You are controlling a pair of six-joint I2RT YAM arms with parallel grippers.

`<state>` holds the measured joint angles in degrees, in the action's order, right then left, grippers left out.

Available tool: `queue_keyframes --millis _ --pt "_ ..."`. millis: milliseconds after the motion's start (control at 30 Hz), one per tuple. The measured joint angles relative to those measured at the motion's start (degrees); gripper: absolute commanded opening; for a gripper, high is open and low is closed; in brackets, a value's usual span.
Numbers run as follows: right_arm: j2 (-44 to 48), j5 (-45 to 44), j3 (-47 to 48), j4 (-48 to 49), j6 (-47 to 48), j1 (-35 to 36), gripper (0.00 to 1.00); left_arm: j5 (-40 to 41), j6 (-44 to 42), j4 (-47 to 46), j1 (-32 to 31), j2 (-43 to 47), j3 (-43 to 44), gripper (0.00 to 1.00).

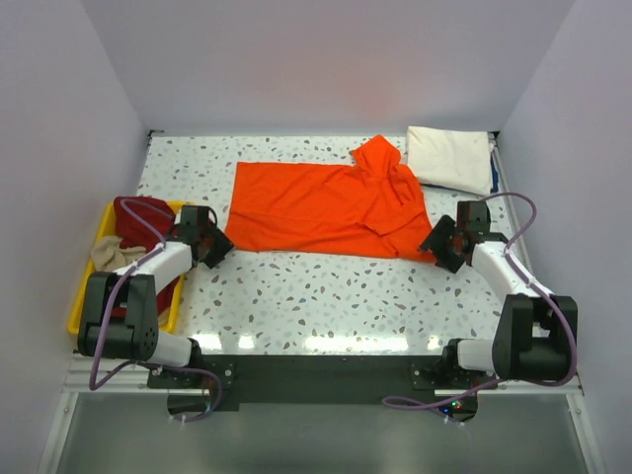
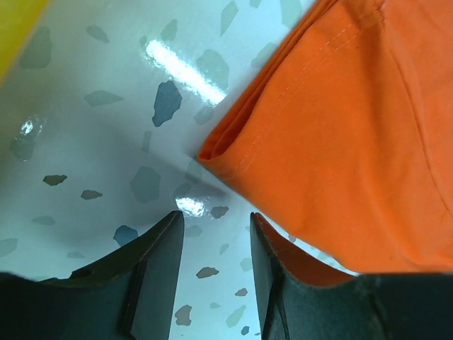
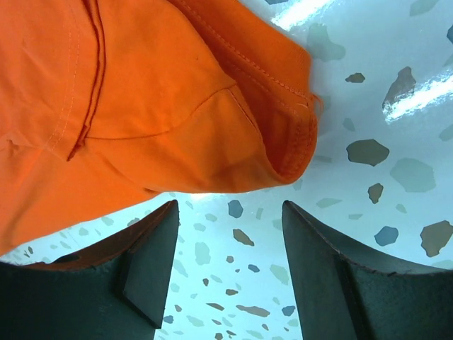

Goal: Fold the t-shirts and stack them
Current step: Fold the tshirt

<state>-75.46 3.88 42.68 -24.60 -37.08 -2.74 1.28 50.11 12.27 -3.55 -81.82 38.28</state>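
- The left gripper [image 2: 216, 219] is held low over the worktop [image 1: 326, 296] with its jaws apart and nothing between them; the near-left corner of the orange t-shirt [image 2: 340, 142] lies just ahead of its fingertips, not yet touched.
- The right gripper [image 3: 230, 205] is likewise open, with the wider gap of the two, and empty; a stitched, rolled hem of the orange cloth hangs just beyond its tips.
- The orange t-shirt is spread flat across the middle of the worktop, with one part bunched up at its far right; at the left corner two layers are seen lying one on the other.
- The cloth is judged light, limp and thin; no shape would be kept when it is lifted, and it would sag and drag between two holds; a pinch at the hemmed corners, both layers taken together, is judged the surest hold; a slip of the lower layer on the glossy worktop is to be expected.
- A cream-white t-shirt [image 1: 449, 158], already folded, lies at the far right, just beside the bunched part; whether they touch cannot be told; it could be disturbed if the orange cloth were swung that way.
- A yellow tray [image 1: 79, 296] stands at the left edge, close beside the left arm, with a dark red t-shirt [image 1: 138, 212] and a beige one [image 1: 111, 252] heaped in it; it is well clear of the orange cloth.
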Motion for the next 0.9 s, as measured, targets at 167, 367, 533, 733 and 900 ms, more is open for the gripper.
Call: queue_keyframes --millis 167,367,533,733,900 --pt "0.0 0.4 -1.9 2.1 -0.5 0.0 0.65 0.1 2.4 -4.9 -0.4 0.3 -2.9 0.48" --pt "-0.6 0.3 -2.9 3.7 -0.6 0.0 0.66 0.6 4.5 -11.3 -0.7 0.3 -5.3 0.49" --pt "-2.2 0.2 -2.9 5.7 -0.6 -0.3 0.65 1.9 4.9 -13.5 -0.8 -0.1 -5.9 0.47" --pt "-4.5 -0.4 -2.9 6.7 -0.4 -0.9 0.64 4.3 4.8 -14.6 -1.0 -0.9 -5.9 0.33" --pt "-5.3 -1.7 -2.8 7.3 -0.4 -1.1 0.58 5.6 4.5 -14.6 -1.0 -1.4 -5.9 0.18"
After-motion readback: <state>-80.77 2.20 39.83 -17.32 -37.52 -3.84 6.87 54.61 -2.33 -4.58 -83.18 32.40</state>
